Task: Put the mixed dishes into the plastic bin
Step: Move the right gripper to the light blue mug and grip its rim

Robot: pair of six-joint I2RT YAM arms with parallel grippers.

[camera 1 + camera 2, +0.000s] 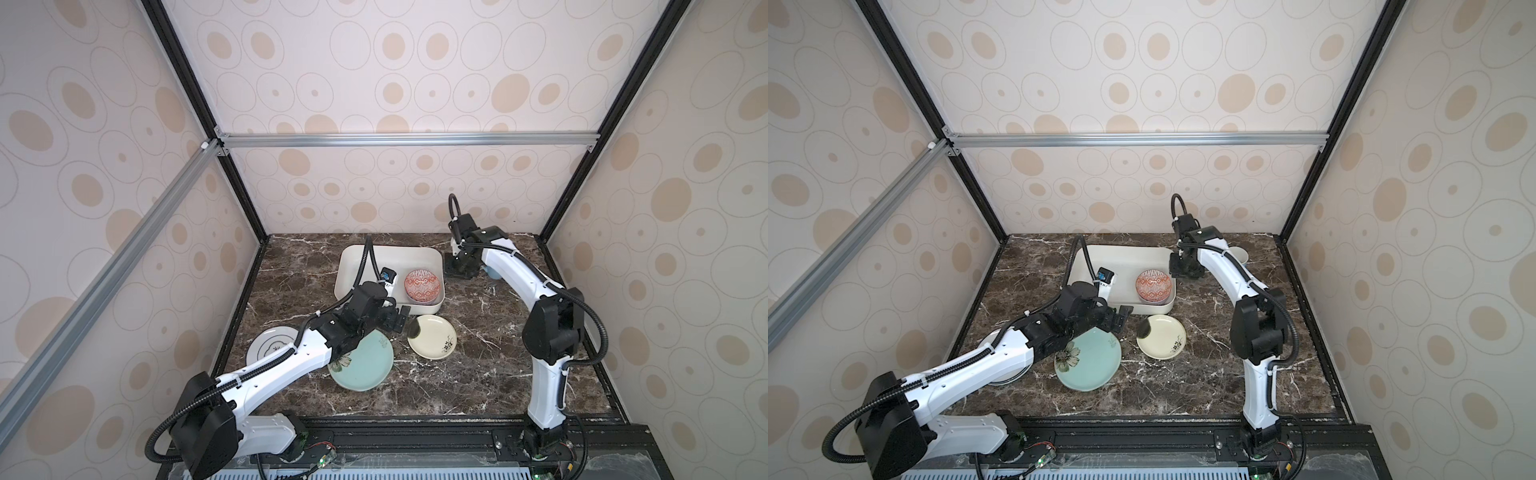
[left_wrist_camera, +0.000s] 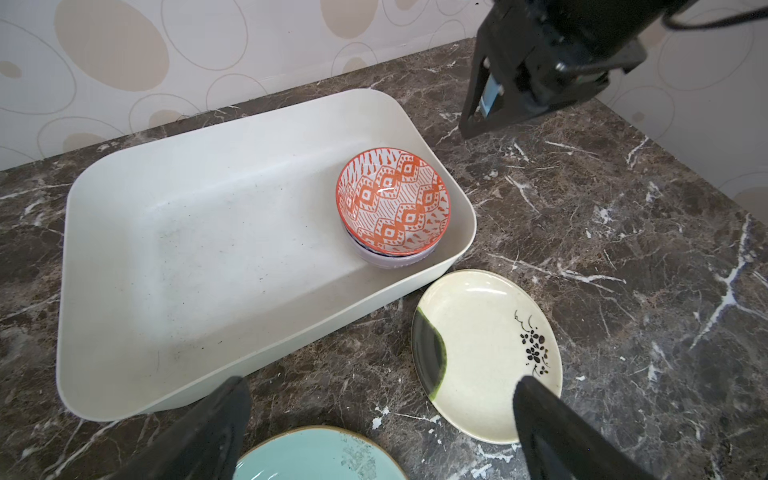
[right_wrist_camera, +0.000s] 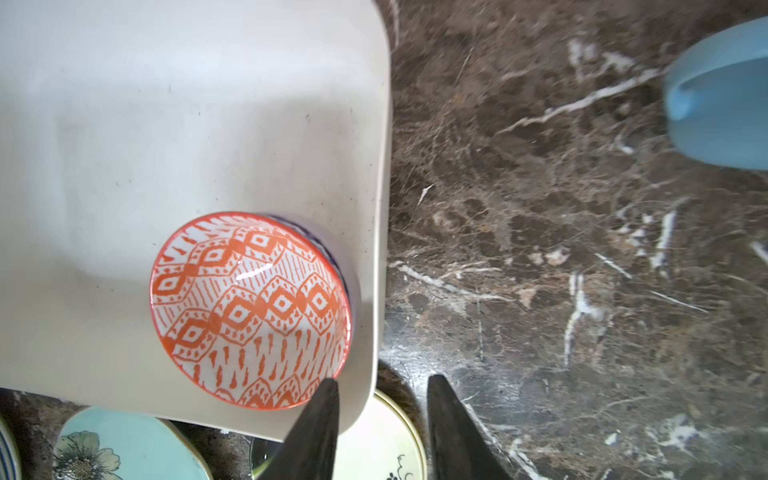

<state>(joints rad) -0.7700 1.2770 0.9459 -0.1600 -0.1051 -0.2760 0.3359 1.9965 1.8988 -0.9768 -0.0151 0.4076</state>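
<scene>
Dark brown marble worktop (image 1: pixel 478 374) inside a booth with beige circle-pattern wallpaper, two arms on it. Counting the dishes:

- One plastic bin (image 1: pixel 415 257) near the back wall, holding two bowls nested in its near right corner: the red-patterned bowl (image 1: pixel 422 284) sits inside the lavender bowl (image 2: pixel 374 261).
- Three plates lie out on the worktop. The small cream plate (image 1: pixel 434 343) is just in front of the bin, the teal flower plate (image 1: pixel 370 365) is to its left, and one white blue-rimmed plate (image 1: pixel 270 345) is at the left edge, half under the left arm. Can't tell if more are stacked beneath it.
- One light-blue mug (image 3: pixel 723 95) stands right of the bin, mostly hidden behind the right arm.

The left claw (image 2: pixel 382 380) is spread wide and empty, hanging over the worktop between the bin, the teal plate and the cream plate. The right claw (image 3: pixel 382 379) is partly spread with nothing between its jaws, at the bin's right rim near the bowls.
</scene>
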